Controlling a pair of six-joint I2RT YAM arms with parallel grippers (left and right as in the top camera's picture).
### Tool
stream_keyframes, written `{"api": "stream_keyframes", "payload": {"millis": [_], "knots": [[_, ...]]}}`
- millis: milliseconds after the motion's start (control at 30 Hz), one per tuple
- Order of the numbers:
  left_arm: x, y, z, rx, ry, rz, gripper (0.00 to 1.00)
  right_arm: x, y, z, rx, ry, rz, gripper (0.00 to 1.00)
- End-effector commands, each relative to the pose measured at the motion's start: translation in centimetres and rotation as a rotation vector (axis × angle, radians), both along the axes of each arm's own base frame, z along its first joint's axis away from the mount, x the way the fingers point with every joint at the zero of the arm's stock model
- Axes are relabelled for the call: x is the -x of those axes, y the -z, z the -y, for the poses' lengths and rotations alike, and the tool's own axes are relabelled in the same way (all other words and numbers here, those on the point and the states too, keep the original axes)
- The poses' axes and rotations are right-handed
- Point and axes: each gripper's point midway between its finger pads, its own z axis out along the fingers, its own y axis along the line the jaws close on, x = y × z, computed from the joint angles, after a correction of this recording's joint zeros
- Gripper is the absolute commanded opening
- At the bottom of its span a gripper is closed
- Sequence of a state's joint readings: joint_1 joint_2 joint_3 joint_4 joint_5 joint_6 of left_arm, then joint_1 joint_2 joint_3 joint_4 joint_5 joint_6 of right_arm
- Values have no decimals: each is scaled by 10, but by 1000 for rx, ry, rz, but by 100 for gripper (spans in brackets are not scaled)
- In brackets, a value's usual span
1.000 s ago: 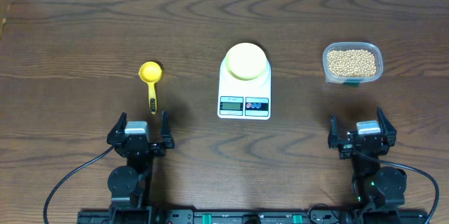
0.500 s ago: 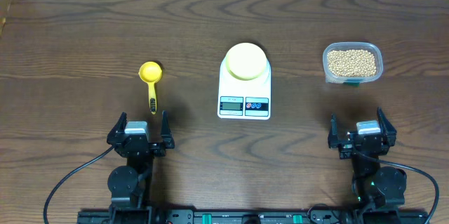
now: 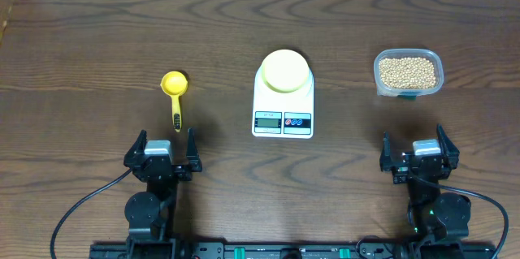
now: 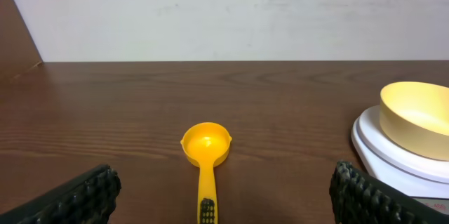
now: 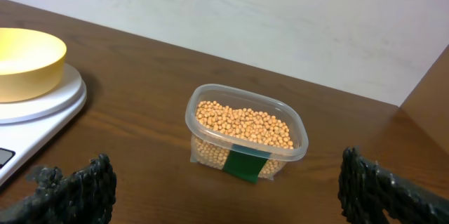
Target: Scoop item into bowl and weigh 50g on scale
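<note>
– Tan soybeans [image 3: 408, 72], where do they lie?
– All in the clear plastic tub [image 5: 188, 116], at the far right of the dark wooden table [image 3: 97, 40]. A green label [image 5: 247, 164] shows on the tub's near wall.
– And the bowl?
– The pale yellow bowl [image 3: 284, 71] sits on the round platform of the white kitchen scale [image 3: 282, 106], in the middle of the table. The scale's display [image 3: 267, 121] and its buttons [image 3: 297, 121] face the arms. What the display reads is too small to tell.
– What of the left gripper?
– The left gripper [image 3: 165, 140] sits at the near edge with its jaws spread wide and nothing between them. From its wrist camera the black ridged fingertips [image 4: 81, 196] stand at the lower corners, touching nothing.
– Anything near it?
– A yellow scoop [image 4: 205, 171] lies on the wood just ahead of it, well left of the scale. Its cup is away from the arm and its handle points back toward the gap between the fingers.
– The right gripper?
– The right gripper [image 3: 414, 142] is likewise wide open and holds nothing. It sits at the near edge, with the tub ahead of it and the scale off to its left, touching neither.
</note>
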State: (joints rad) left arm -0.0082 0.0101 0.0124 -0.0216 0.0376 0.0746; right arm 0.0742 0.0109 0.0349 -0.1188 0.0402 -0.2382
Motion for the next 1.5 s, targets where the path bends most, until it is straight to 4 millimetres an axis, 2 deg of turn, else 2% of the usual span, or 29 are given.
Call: {"api": "stream_keyframes", "payload": {"millis": [0, 467, 933, 1300, 1467], "knots": [[2, 15, -9, 2, -53, -53, 98, 0, 2, -2, -13, -7, -2, 99], [1, 11, -10, 5, -56, -37, 98, 0, 2, -2, -13, -7, -2, 99], [3, -48, -10, 47, -59, 70, 98, 0, 2, -2, -13, -7, -2, 99], [-11, -63, -10, 44, -60, -13, 97, 0, 2, -2, -13, -7, -2, 99], [-26, -78, -10, 51, -61, -68, 98, 0, 2, -2, -13, -7, -2, 99]]}}
